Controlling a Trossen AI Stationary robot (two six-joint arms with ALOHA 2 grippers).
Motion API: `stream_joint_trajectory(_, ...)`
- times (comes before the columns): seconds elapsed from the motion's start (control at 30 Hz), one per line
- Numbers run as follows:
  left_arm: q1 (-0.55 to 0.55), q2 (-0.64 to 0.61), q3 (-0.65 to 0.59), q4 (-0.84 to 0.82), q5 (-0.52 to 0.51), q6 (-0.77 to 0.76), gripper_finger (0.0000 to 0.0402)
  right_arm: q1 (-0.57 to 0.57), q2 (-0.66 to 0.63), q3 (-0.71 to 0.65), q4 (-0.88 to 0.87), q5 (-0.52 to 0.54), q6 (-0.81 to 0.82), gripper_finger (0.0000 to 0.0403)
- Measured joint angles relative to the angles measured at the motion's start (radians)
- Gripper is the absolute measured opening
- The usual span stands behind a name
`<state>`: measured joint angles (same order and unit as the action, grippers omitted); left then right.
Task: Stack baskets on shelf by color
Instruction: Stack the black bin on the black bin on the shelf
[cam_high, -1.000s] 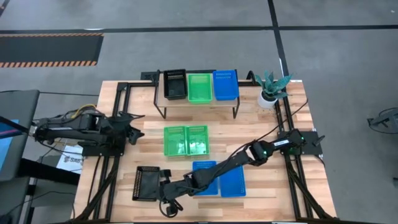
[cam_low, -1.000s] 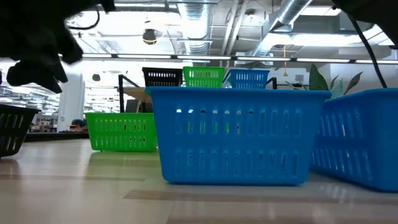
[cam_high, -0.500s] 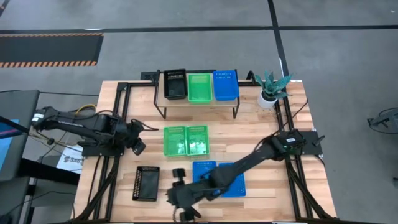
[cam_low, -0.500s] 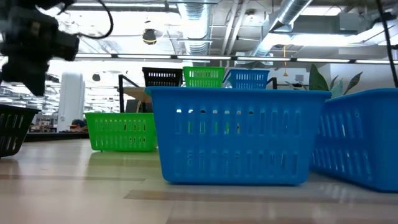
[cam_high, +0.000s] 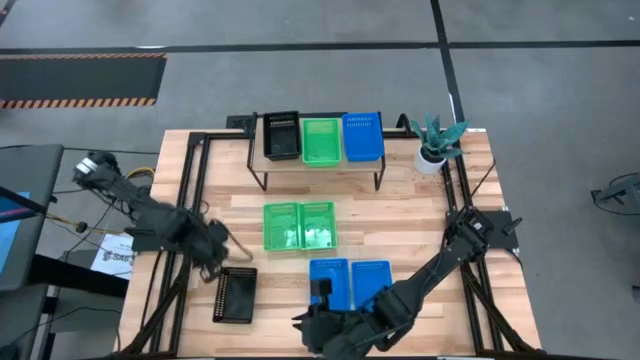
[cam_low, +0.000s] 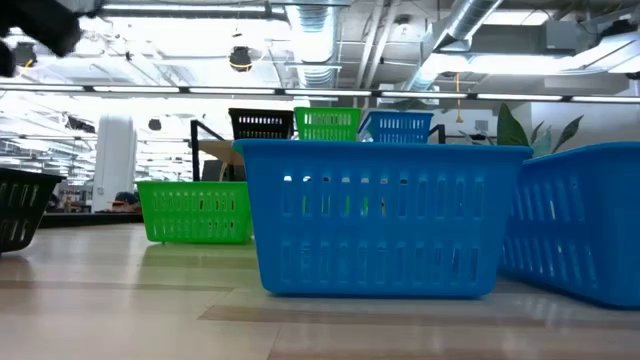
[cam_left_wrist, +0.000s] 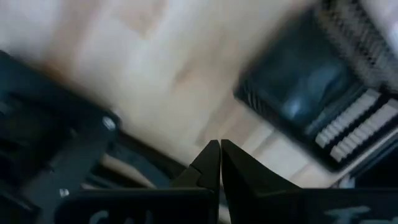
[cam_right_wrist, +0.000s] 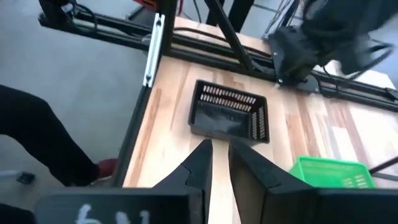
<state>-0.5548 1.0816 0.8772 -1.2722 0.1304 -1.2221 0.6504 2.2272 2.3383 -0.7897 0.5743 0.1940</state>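
On the shelf (cam_high: 320, 162) at the far side stand a black basket (cam_high: 281, 137), a green basket (cam_high: 322, 140) and a blue basket (cam_high: 363, 137) in a row. Two green baskets (cam_high: 300, 226) sit side by side at mid-table. Two blue baskets (cam_high: 350, 283) sit nearer the front. One black basket (cam_high: 236, 294) rests on its bottom at the near left. My left gripper (cam_left_wrist: 219, 154) is shut, empty, and hovers just beyond that black basket (cam_left_wrist: 317, 93). My right gripper (cam_right_wrist: 219, 148) is raised well above the table at the near edge and points at the black basket (cam_right_wrist: 229, 115), its fingers slightly apart and empty.
A potted plant (cam_high: 438, 140) stands at the far right corner. Black frame rails (cam_high: 190, 200) run along the table's left and right sides. Bare wood lies between the shelf and the green baskets. In the low view the near blue basket (cam_low: 380, 220) blocks much of the table.
My left gripper has shut and swung from the left side toward the near edge, ending beside the black basket on the table. My right gripper has drawn back from that black basket toward the near edge and to the right. The baskets have stayed in place.
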Motion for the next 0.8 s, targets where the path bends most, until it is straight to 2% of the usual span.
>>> stream_joint_trajectory(0.2,-0.169,0.193,0.000,0.056,0.083,0.014,0.0000,0.000,0.012,0.000,-0.020,0.000,0.003,0.0070)
stream_joint_trajectory(0.33,-0.232,0.303,0.000,0.083,0.116,0.006,0.0000,-0.004,0.012,0.000,-0.020,0.000,0.008,0.0070)
stream_joint_trajectory(0.43,-0.266,0.376,0.000,0.165,0.171,-0.006,0.0000,-0.001,0.012,0.000,-0.017,0.000,0.008,0.0070)
stream_joint_trajectory(0.53,-0.280,0.445,0.000,0.321,0.223,0.003,0.0000,0.004,0.012,0.000,-0.019,0.000,0.008,0.0070)
stream_joint_trajectory(0.63,-0.274,0.501,0.000,0.454,0.224,0.032,0.0000,0.004,0.012,0.000,-0.018,-0.001,0.009,0.0070)
stream_joint_trajectory(0.8,-0.222,0.550,0.000,0.510,0.166,0.116,0.0000,0.003,0.012,0.000,-0.018,0.000,0.020,0.0070)
